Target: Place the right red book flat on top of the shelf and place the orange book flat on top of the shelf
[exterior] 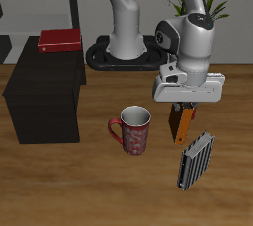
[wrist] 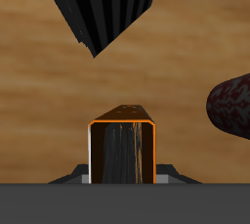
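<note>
The right red book [exterior: 59,40] lies flat on the back part of the black shelf's top [exterior: 40,77]. My gripper [exterior: 181,110] hangs above the table beside the mug and is shut on the orange book [exterior: 181,122], which stands upright between the fingers, lifted off the table. In the wrist view the orange book [wrist: 122,150] shows its dark end face framed by an orange cover, held at my gripper [wrist: 122,177]. The fingertips are hidden by the book.
A red patterned mug [exterior: 133,129] [wrist: 232,106] stands between the shelf and the gripper. A black-and-white striped book [exterior: 195,161] [wrist: 103,8] lies on the wooden table just in front of the gripper. The robot's base [exterior: 124,52] and a plant stand behind.
</note>
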